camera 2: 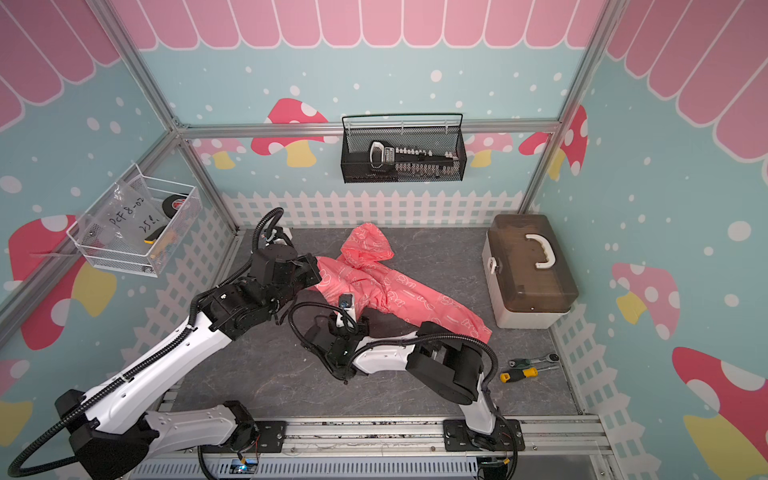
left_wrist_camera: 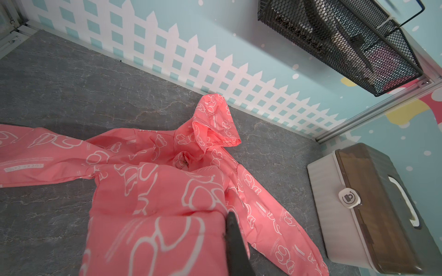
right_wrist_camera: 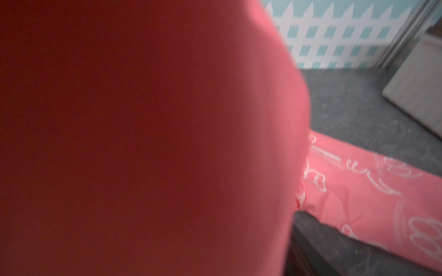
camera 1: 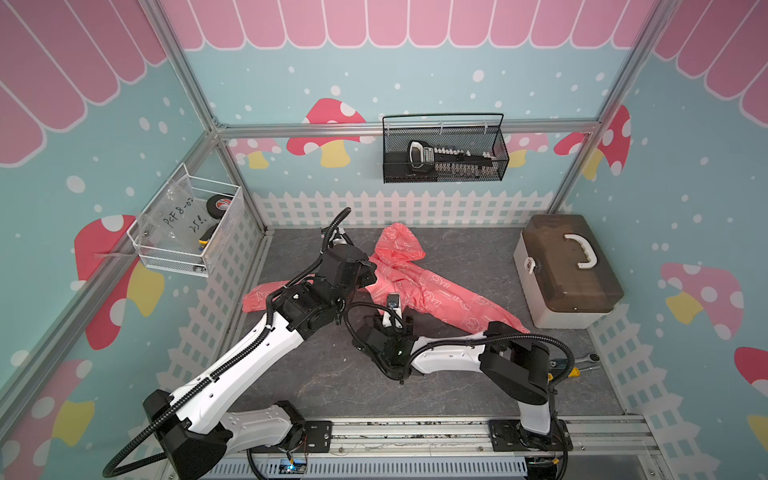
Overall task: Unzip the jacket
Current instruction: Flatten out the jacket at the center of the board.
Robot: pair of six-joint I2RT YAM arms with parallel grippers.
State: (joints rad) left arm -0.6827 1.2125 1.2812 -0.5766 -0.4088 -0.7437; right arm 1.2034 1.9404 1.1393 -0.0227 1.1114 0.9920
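The coral-pink jacket [camera 1: 419, 286] with white bear outlines lies crumpled on the grey table in both top views, hood toward the back fence. Its ring zipper pull [left_wrist_camera: 180, 164] shows at the neck under the hood. My left gripper [camera 1: 368, 276] is at the jacket's lower body and shut on its fabric; only one dark finger [left_wrist_camera: 233, 229] shows against the cloth. My right gripper [camera 1: 393, 305] reaches into the jacket's near hem. Pink fabric [right_wrist_camera: 167, 119] fills most of the right wrist view, leaving one dark finger [right_wrist_camera: 311, 229] in sight, so the jaws' gap is hidden.
A grey toolbox [camera 1: 569, 270] with a brown lid stands at the right. A black mesh basket [camera 1: 444, 149] hangs on the back wall and a white wire basket [camera 1: 187, 224] on the left wall. A screwdriver [camera 2: 519, 374] and a ratchet [camera 2: 536, 359] lie near the right edge.
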